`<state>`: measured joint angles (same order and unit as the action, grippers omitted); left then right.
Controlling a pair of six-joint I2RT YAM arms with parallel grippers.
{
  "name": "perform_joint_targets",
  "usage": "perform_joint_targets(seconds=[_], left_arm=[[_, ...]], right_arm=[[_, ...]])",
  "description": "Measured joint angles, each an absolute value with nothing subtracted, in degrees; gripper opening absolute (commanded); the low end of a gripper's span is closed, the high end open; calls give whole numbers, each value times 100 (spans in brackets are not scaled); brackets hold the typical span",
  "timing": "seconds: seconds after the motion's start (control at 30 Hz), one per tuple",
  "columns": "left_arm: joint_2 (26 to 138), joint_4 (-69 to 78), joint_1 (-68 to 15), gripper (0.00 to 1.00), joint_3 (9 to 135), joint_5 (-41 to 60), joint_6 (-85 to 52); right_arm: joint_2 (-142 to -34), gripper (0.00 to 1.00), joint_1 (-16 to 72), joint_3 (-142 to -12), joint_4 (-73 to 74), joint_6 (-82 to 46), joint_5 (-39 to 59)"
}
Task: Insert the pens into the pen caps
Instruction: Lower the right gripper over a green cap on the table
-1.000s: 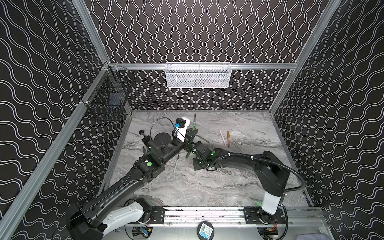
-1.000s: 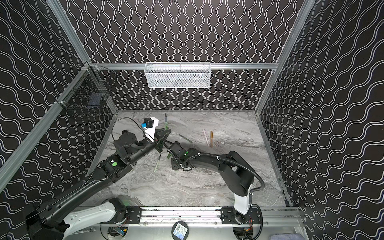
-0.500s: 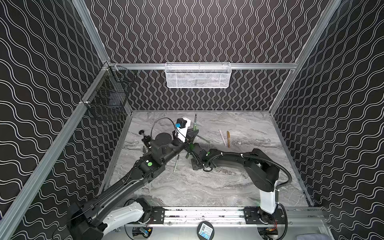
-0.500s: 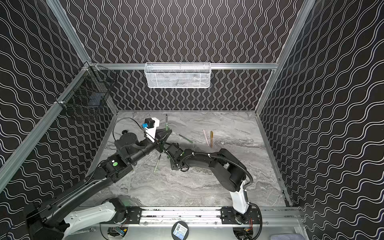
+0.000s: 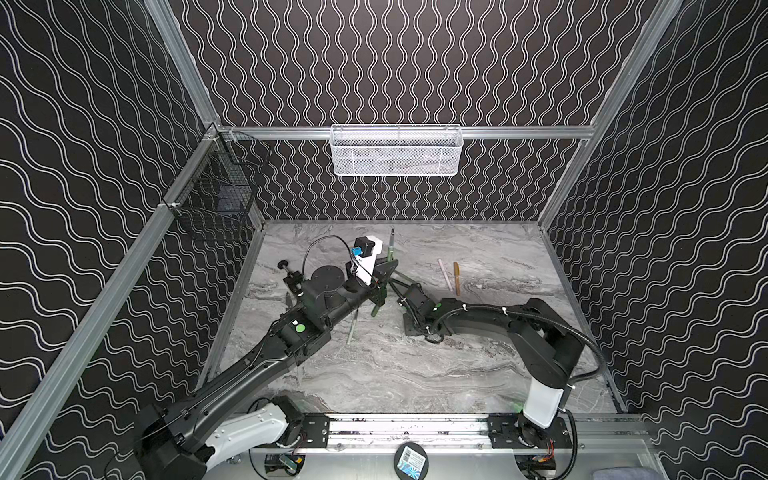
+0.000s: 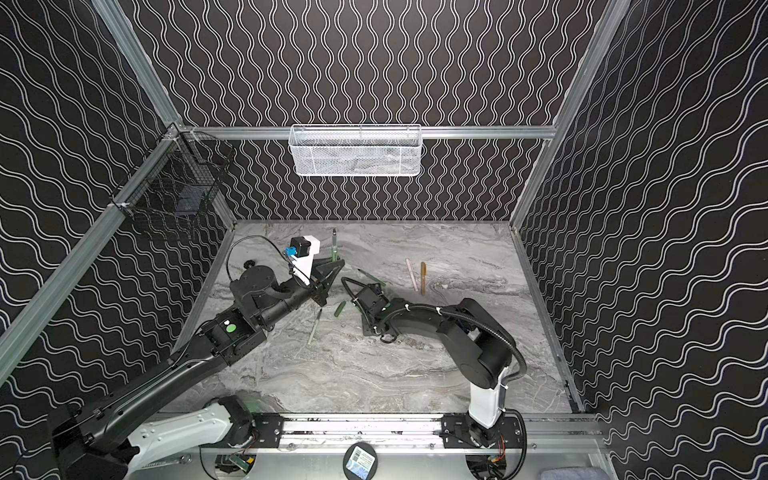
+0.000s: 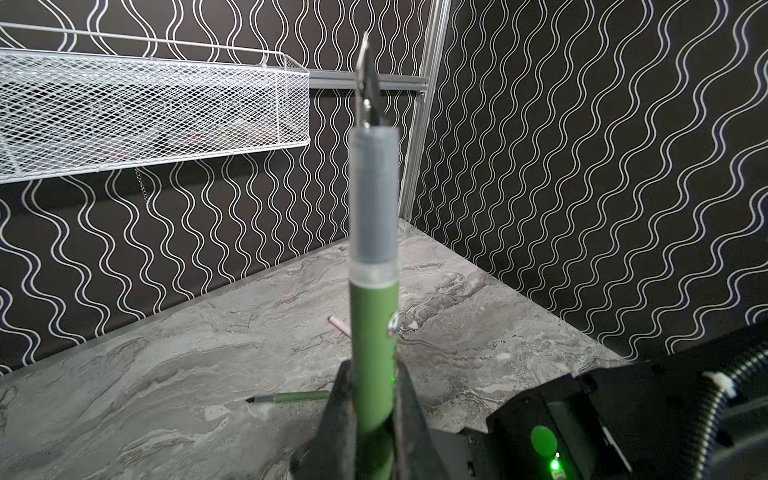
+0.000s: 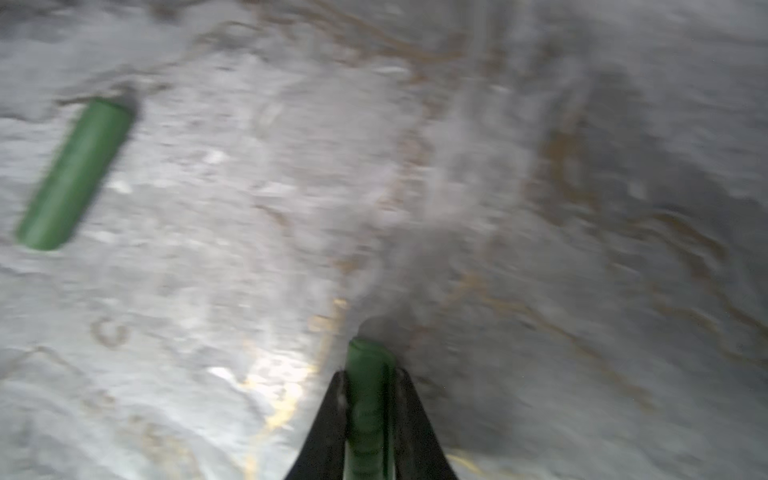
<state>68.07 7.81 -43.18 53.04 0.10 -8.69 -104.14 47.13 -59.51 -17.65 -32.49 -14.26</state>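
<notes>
well, the green pen [image 7: 374, 316] stands upright above the back of the bench [image 5: 457, 374], grey grip and dark nib uppermost, my left hand [image 7: 372, 374] clamped tight on its barrel. only the blurred right wrist view shows my right hand [image 8: 369, 376] pinching a green cap [image 8: 368, 353]; another cap [image 8: 75, 174] lies loose nearby.

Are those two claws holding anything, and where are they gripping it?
The left gripper clamps a green pen by its green barrel, nib end free. The right gripper pinches a green cap by its sides, one end poking out.
</notes>
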Motion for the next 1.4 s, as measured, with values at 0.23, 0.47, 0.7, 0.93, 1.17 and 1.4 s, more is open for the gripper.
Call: perform_joint_targets(seconds=[0.23, 0.47, 0.7, 0.93, 1.17, 1.4], left_arm=[[6860, 781, -4331, 0, 5304, 12, -869], [6904, 779, -4342, 0, 5304, 27, -871], [6910, 779, -4348, 0, 5315, 30, -871], [6923, 777, -4359, 0, 5312, 32, -871], [6987, 768, -4362, 0, 5315, 36, -871], [7015, 766, -4379, 0, 5315, 54, -871]], right_arm=[[-9738, 38, 4163, -5144, -1653, -2917, -1295], [-9118, 40, 3776, -5087, -1828, -2620, -633], [-8908, 24, 3361, -4989, -1922, -2416, -174], [-9019, 27, 3205, -4834, -1892, -2287, 279], [-9139, 27, 3186, -4746, -1811, -2202, 493], [-9225, 27, 3181, -4731, -1638, -2200, 561]])
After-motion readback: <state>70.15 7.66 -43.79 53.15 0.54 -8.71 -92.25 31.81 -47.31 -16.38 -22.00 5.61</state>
